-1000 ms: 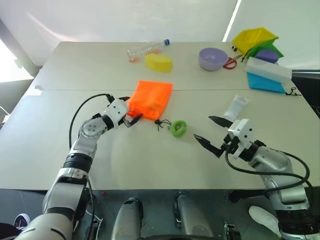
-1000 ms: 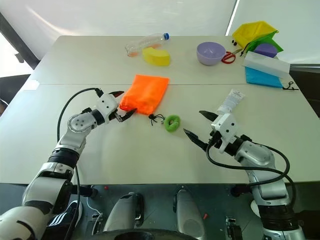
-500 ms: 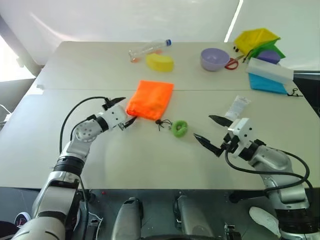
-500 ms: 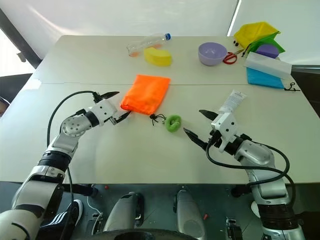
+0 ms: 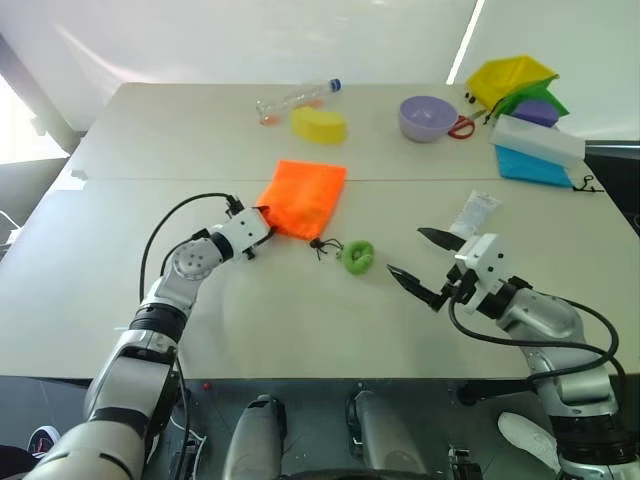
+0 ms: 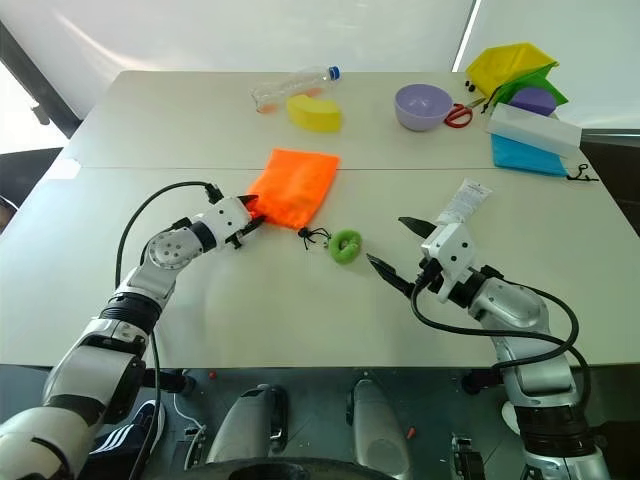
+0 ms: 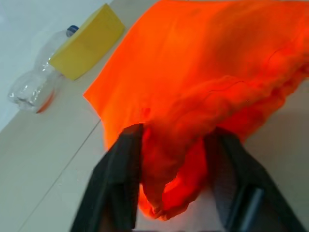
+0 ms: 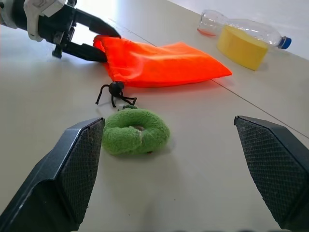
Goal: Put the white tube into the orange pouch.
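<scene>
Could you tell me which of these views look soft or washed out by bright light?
Left wrist view: the orange pouch is soft close up, the bottle blurred. Right wrist view: glare behind the left hand. Head views: an overexposed patch at the far left edge.

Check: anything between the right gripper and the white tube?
Nothing visible. The white tube lies on bare table just beyond the open right gripper. Between the tube and the orange pouch sits only the green ring, off to the side.
</scene>
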You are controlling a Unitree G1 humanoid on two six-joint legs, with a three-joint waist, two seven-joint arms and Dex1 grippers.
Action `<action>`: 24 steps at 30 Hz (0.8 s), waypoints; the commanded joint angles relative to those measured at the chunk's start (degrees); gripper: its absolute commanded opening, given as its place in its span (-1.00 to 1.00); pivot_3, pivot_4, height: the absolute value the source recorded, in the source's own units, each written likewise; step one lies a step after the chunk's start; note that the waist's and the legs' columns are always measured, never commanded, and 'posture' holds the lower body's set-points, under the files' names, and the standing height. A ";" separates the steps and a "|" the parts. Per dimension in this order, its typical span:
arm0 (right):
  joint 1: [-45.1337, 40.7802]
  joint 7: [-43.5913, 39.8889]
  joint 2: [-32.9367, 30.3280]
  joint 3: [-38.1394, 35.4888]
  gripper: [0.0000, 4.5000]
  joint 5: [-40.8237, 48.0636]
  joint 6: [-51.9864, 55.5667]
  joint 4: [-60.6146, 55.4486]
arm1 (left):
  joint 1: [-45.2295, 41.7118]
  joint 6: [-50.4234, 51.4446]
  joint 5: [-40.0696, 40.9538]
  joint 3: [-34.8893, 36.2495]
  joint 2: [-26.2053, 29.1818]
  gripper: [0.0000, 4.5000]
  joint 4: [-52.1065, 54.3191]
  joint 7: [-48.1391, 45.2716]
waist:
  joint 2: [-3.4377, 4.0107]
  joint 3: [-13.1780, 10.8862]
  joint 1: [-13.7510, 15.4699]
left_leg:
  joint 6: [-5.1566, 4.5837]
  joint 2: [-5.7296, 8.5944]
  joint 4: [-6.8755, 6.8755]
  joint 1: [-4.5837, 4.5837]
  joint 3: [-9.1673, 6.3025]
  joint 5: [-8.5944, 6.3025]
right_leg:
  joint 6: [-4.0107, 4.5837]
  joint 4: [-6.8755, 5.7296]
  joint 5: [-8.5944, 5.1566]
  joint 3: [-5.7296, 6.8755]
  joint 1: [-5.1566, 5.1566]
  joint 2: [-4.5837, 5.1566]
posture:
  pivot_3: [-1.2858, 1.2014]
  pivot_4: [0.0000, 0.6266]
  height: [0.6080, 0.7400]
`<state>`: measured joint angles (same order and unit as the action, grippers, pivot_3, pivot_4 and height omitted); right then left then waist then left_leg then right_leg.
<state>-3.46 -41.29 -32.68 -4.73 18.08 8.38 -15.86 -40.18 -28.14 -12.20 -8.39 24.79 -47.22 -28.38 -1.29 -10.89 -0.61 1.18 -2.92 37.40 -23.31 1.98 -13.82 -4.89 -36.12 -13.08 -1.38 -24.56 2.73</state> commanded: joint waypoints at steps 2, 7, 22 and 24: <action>0.04 0.22 -0.57 -1.27 1.00 -0.42 -0.97 -1.06 | -0.15 -0.29 0.65 0.20 0.55 -0.97 1.09 -0.58 | 0.00 0.00 0.03 | 0.00 0.00 -0.01 0.00 0.00 0.00 | 0.00 0.00 0.00 0.00 0.00 0.00 | 0.03 -0.52 1.00; -0.32 0.31 -0.34 -1.11 1.00 -0.95 -1.30 -0.45 | 2.71 4.07 5.30 1.60 2.00 -0.97 5.50 -6.94 | 0.00 0.00 -0.23 | 0.00 0.00 -0.01 0.00 0.00 0.00 | 0.00 0.01 0.00 0.00 0.00 0.00 | 0.03 -0.52 1.00; -2.69 2.65 0.63 -1.11 1.00 -3.39 -1.73 4.75 | 17.54 29.54 12.84 2.44 8.38 -0.97 41.87 -16.81 | 0.00 0.00 -0.01 | 0.00 -0.02 0.02 0.02 0.01 0.00 | 0.19 -0.03 -0.09 -0.02 0.00 0.03 | 0.03 -0.52 1.00; -5.28 8.74 1.17 -3.04 1.00 -5.05 3.33 6.54 | 16.67 29.33 11.63 2.13 6.86 -0.97 41.55 -14.31 | 0.01 0.01 -0.05 | 0.00 -0.02 0.05 0.02 0.01 0.00 | 0.19 -0.03 -0.09 -0.02 0.02 0.03 | 0.03 -0.52 1.00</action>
<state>-6.69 -36.87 -31.90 -4.81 13.98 9.10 -9.83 -22.73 1.10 -0.22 -7.03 32.34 -7.45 -44.57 -1.28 -10.88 -0.66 1.18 -2.93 37.46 -23.27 2.00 -13.82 -4.68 -36.15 -13.16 -1.41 -24.54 2.77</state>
